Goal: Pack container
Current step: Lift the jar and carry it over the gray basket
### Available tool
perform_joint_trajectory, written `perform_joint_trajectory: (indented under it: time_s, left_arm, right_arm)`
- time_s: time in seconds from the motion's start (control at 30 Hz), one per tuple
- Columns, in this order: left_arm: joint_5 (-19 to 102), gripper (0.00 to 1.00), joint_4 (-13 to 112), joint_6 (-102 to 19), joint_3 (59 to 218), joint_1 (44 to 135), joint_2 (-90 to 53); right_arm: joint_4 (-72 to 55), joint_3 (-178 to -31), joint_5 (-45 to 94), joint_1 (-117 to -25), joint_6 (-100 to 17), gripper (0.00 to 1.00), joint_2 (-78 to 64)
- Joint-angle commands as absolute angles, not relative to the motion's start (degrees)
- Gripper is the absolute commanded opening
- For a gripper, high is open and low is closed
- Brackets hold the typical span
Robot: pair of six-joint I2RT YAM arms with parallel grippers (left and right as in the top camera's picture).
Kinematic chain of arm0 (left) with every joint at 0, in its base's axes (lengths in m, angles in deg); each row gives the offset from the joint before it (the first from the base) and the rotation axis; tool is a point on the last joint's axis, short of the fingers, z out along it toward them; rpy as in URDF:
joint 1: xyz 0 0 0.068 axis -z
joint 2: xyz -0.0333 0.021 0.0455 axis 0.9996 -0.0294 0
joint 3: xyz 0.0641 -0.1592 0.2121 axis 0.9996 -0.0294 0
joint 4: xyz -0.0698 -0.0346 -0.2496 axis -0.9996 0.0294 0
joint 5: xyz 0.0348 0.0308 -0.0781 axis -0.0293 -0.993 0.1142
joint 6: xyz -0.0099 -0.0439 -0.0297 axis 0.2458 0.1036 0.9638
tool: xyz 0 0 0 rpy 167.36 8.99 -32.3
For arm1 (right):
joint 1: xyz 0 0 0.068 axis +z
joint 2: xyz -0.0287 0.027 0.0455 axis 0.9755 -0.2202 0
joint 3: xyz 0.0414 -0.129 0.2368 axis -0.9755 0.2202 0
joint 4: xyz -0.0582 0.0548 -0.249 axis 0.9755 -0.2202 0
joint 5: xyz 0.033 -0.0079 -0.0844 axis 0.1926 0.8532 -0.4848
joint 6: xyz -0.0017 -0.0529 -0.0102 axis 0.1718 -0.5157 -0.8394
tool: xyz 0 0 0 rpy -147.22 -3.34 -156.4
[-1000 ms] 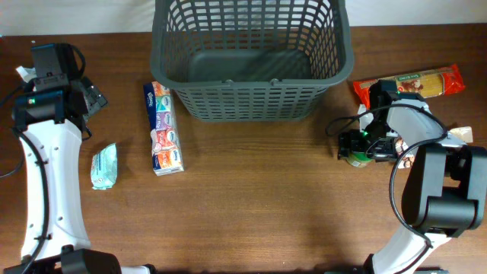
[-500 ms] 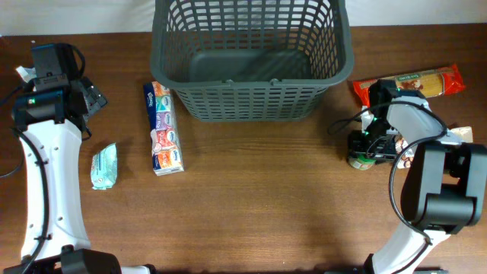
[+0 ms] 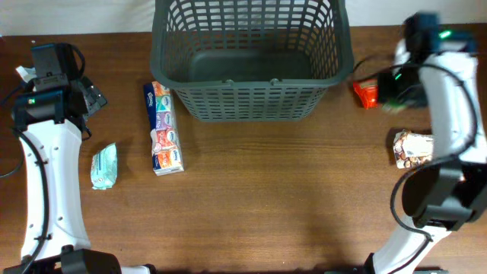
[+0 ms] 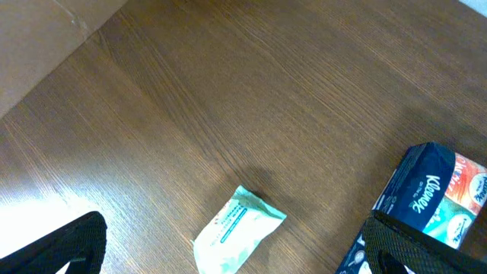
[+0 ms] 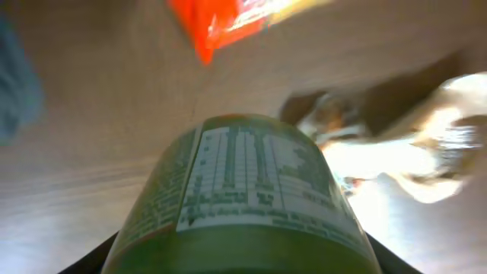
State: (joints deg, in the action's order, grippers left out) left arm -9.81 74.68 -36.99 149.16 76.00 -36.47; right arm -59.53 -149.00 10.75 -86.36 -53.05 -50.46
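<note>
Up from the desk at mid-right, the right claw has risen to the overhead view's upper right, gripping a green can just beside the container at top centre, so a drop-in looks next, while the left claw hangs wide open.

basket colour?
The basket is dark grey with lattice-slotted sides; clearest in the overhead view.

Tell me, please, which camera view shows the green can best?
The right wrist view: the green can fills the frame, label facing the camera. Overhead, the right gripper covers it partly; the left wrist view looks elsewhere and misses it.
</note>
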Motion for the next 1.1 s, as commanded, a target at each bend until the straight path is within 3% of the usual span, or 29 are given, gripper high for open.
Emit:
perform_joint_trajectory:
  time_s: [0.0,0.17,0.37,0.53,0.8,1.07]
  left_arm:
    - [-9.7,1.0,74.7,-37.5,149.9,75.8,-35.7]
    - [-9.7,1.0,74.7,-37.5,149.9,75.8,-35.7]
    - [-9.7,1.0,74.7,-37.5,149.9,75.8,-35.7]
    - [-9.7,1.0,74.7,-37.5,149.9,75.8,-35.7]
    - [-9.7,1.0,74.7,-37.5,149.9,75.8,-35.7]
    - [-9.7,0.99,74.7,-37.5,149.9,75.8,-35.7]
  right_arm:
    - [-63.4,-161.3,8.5,-90.1,-51.9,0.04,-49.9]
    - [-70.8,-179.1,13.3,-91.9,-52.2,0.04,-49.9]
    - [-71.8,-190.1,19.7,-86.9,-52.2,0.04,-49.8]
    - [-62.7,-191.0,26.9,-79.1,-52.0,0.04,-50.0]
    - [-49.8,-187.6,26.7,-67.7,-52.0,0.04,-52.0]
    - [-47.3,-186.9,26.7,-62.9,-52.0,0.04,-61.4]
